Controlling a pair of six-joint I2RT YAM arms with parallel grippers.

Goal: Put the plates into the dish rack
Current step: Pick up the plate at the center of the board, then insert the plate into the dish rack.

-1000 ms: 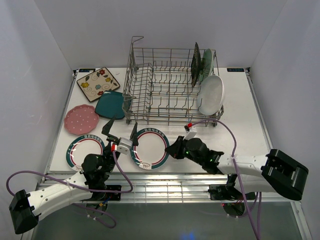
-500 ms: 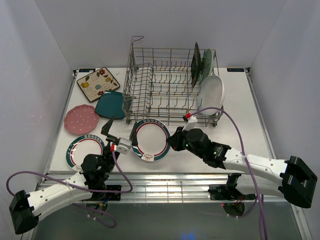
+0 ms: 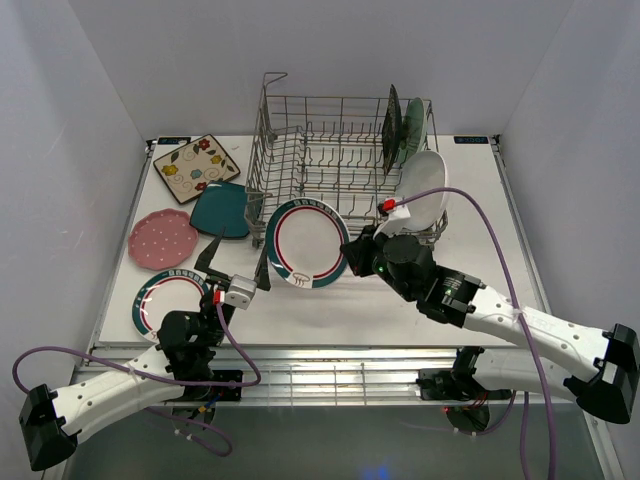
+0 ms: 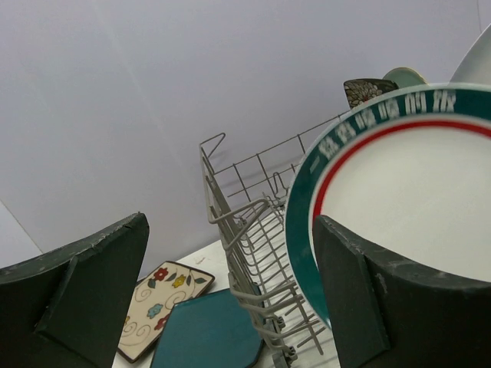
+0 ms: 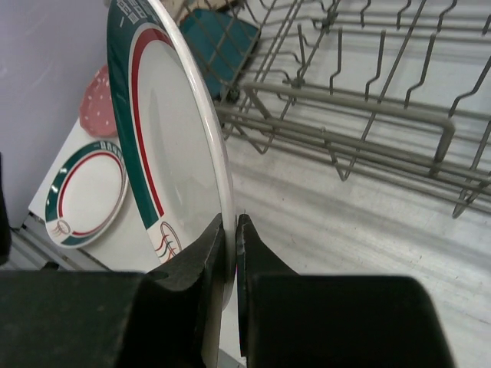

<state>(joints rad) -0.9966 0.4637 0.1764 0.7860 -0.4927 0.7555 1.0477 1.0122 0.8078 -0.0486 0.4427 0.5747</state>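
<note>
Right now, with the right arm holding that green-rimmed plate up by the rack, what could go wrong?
1. The right gripper pinches only the rim of the held plate, so the plate could pivot or slip.
2. The plate hangs in front of the near wall of the dish rack, seemingly not above it. Pushing forward without more lift could strike the wires.
3. The open left gripper sits close to the plate's lower edge and could clip it.

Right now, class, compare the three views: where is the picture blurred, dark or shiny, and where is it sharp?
Top external view: soft, even light, the dish rack sharp, no harsh shadows. Left wrist view: the held plate is close, its rim lettering blurred; the rack behind is crisper. Right wrist view: the right gripper is underexposed, nearly black; a faint sheen lies on the plate.
</note>
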